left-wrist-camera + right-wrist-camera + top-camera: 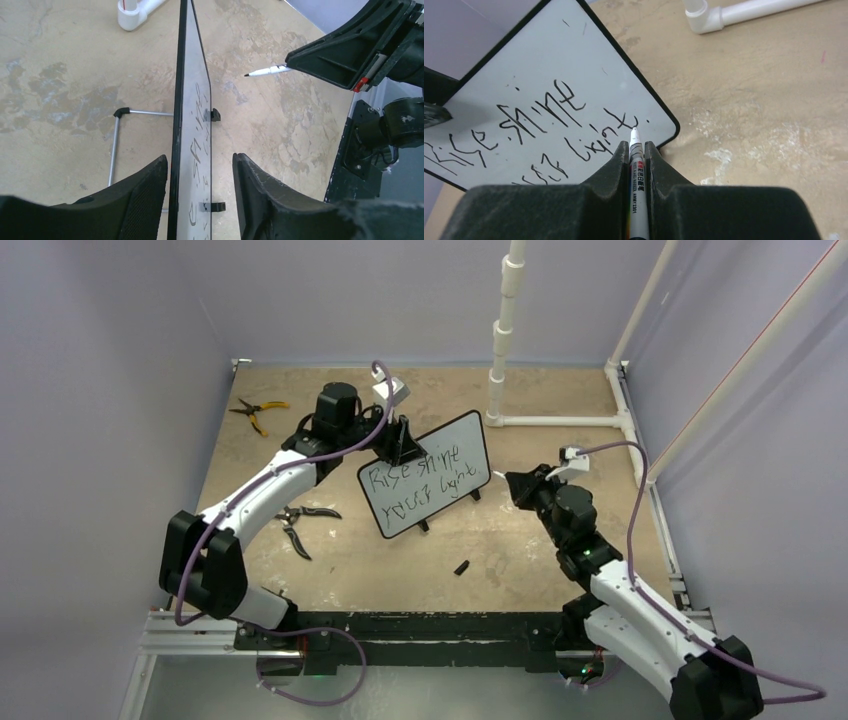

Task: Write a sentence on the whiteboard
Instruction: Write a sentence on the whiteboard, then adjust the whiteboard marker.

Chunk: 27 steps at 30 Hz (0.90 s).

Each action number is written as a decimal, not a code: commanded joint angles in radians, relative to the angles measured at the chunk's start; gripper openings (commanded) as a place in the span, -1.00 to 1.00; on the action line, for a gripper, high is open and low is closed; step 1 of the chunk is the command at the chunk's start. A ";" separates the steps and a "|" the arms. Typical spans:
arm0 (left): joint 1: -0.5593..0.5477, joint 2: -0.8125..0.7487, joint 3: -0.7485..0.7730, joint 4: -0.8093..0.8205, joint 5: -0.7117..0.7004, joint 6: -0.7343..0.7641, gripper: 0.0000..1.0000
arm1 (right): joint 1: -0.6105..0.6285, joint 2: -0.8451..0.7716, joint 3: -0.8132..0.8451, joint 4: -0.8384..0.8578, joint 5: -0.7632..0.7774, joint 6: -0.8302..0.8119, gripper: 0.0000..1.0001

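Standing mid-table on small feet, whiteboard (455,445) looks light, thin, stiff, glossy; prob tips easily. Best hold = frame along top edge, not inked face. Sentence (420,480) fills face, likely smudges. L gripper (200,162) straddles top edge, jaws let go, gap on writing side. R gripper (636,147) clenched on marker (636,170), tip just off board at 3 o'clock. Around board: yellow pliers (255,412) 10 o'clock, black pliers (300,525) 8 o'clock, small black bit (462,567) 5 o'clock, PVC pipe (560,420) 2 o'clock. None in arms' way.

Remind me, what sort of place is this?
Looks like an enclosed robot test cell in a lab: plain walls box in a worn tabletop, a white PVC pipe frame stands at the back, and the left arm and right arm mount on a metal rail at the near edge.
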<state>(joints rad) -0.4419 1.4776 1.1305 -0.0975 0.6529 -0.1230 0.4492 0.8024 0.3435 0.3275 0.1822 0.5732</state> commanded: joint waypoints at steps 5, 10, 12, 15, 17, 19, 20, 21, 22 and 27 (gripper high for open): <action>-0.009 -0.170 -0.010 0.040 -0.174 0.017 0.18 | -0.003 -0.101 0.151 -0.321 -0.057 -0.052 -1.00; -0.081 -0.242 0.019 0.012 -0.229 0.061 0.06 | -0.003 -0.134 0.183 -0.366 -0.274 -0.111 -1.00; -0.168 -0.241 0.062 -0.061 -0.283 0.109 0.03 | -0.003 -0.128 0.195 -0.380 -0.372 -0.137 -1.00; -0.321 -0.241 0.069 -0.143 -0.314 0.179 0.02 | -0.003 -0.100 0.222 -0.403 -0.517 -0.169 -1.00; -0.367 -0.246 0.036 -0.157 -0.279 0.184 0.02 | -0.003 -0.071 0.245 -0.419 -0.614 -0.179 -1.00; -0.384 -0.248 -0.015 -0.147 -0.230 0.171 0.08 | -0.003 -0.037 0.266 -0.429 -0.695 -0.182 -1.00; -0.391 -0.243 -0.038 -0.147 -0.213 0.168 0.10 | -0.003 -0.025 0.274 -0.429 -0.733 -0.180 -1.00; -0.397 -0.235 -0.059 -0.146 -0.205 0.164 0.12 | -0.003 -0.015 0.279 -0.425 -0.766 -0.173 -1.00; -0.406 -0.228 -0.077 -0.146 -0.196 0.159 0.12 | -0.003 -0.010 0.282 -0.416 -0.797 -0.164 -1.00; -0.415 -0.207 -0.162 -0.065 -0.150 0.131 0.15 | -0.003 -0.004 0.272 -0.361 -0.881 -0.122 -1.00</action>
<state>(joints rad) -0.8478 1.2591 1.0145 -0.2173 0.4358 0.0196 0.4488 0.8013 0.5789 -0.0895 -0.5594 0.4297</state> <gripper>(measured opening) 0.567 0.123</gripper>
